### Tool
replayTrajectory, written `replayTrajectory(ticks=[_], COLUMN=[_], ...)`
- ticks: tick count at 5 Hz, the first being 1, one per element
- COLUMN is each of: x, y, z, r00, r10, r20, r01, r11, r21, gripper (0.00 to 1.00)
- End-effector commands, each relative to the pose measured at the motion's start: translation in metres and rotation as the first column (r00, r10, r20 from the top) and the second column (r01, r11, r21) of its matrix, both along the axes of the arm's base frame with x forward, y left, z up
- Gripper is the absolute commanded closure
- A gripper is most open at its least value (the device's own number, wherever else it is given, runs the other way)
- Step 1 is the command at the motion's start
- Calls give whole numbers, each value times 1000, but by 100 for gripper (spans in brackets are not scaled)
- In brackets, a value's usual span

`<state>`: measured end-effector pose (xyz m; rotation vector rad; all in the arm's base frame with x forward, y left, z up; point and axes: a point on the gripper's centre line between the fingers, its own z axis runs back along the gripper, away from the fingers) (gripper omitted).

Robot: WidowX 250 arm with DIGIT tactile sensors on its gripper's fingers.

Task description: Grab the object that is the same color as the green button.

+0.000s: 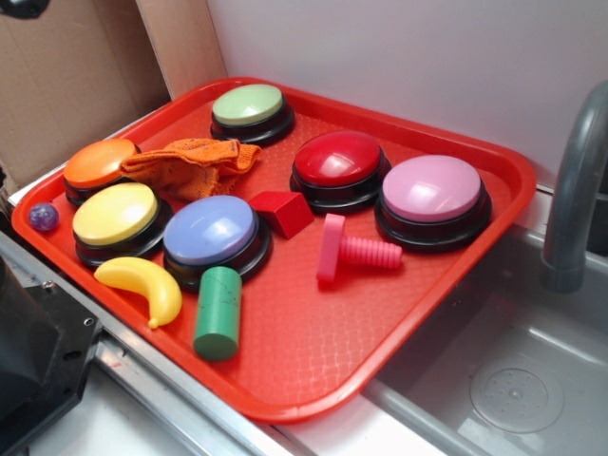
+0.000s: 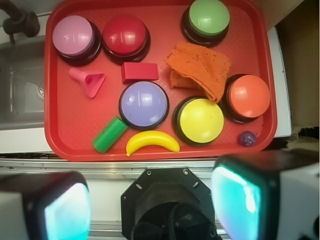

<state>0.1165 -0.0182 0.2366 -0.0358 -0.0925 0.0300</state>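
Plainly nothing has been grasped yet: the pincer [image 2: 150, 210] hangs high above the near edge of the red tray [image 2: 55, 130], its two pale fingers [image 2: 65, 210] spread wide apart at the bottom of the wrist view with nothing between them, so the whole reach, descent and grip appear to remain. Nearest below it, the green cylinder block [image 2: 110, 134] lies on its side in the tray's near corner, untouched, a solid painted piece with flat ends and scuffed paint, just beside the smooth, glossy yellow toy banana [image 2: 152, 142] and close to the purple-blue dome button [image 2: 144, 104]. Beyond sit the yellow button [image 2: 201, 120] and orange button [image 2: 248, 96], then a crumpled orange knitted cloth [image 2: 200, 67], a red wedge-like block [image 2: 139, 71] and a pink ribbed screw toy [image 2: 88, 81] with a broad flat head. At the far side stand the red button [image 2: 125, 36], the pink button [image 2: 74, 35] and the green button [image 2: 208, 16], pale, domed and smooth on a black base, well apart from the cylinder. A small purple ball [image 2: 247, 138] rests by the tray's rim. The tray floor is textured plastic; it sits on a counter beside a grey sink [image 1: 532, 380].
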Motion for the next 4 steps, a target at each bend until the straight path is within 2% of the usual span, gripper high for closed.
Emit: replayTrajectory(ticks=[1,2,4], x=[0,7,14], y=[0,-10,-38], z=[0,-29,-94], r00=[1000,992,946], r10=[0,121,319], r20=[0,-32,-55], r01=[0,-123,-321], r11=[1000,990,946], r21=[0,-63,-43], gripper=[0,0,0])
